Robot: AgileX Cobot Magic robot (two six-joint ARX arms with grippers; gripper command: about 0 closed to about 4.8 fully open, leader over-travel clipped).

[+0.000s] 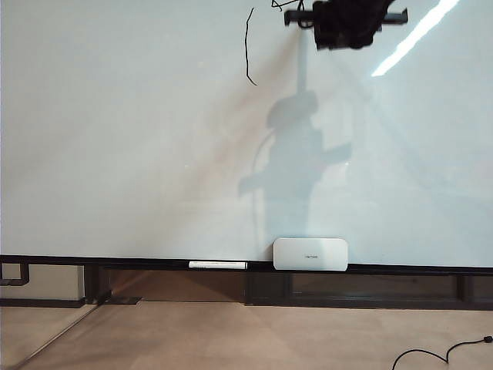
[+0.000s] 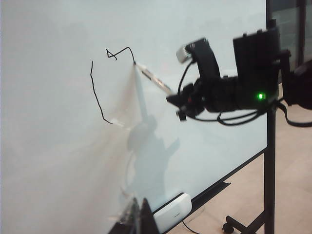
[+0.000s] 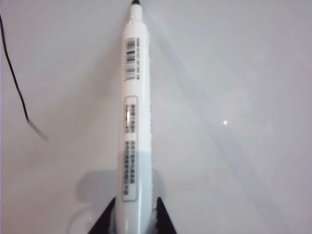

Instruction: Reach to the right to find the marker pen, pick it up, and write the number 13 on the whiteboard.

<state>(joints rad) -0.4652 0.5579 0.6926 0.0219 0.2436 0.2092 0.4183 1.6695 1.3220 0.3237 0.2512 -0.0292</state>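
Observation:
The whiteboard (image 1: 115, 154) fills the exterior view. A tall black vertical stroke (image 1: 248, 46) of the number 13 is on it, with a short angular stroke (image 2: 119, 52) begun beside it. My right gripper (image 3: 135, 219) is shut on the white marker pen (image 3: 132, 122), high up against the board near the exterior view's top edge (image 1: 343, 23). The pen's black tip (image 2: 135, 63) touches the board at the end of the angular stroke. My left gripper (image 2: 140, 219) is held high, out of the exterior view, its fingers together with nothing between them.
A white rounded box (image 1: 310, 253) and a thin white stick (image 1: 218, 264) sit on the dark lower rail (image 1: 400, 270). A black cable (image 1: 439, 356) lies on the floor at the right. The board's black stand (image 2: 269, 161) rises beside the right arm.

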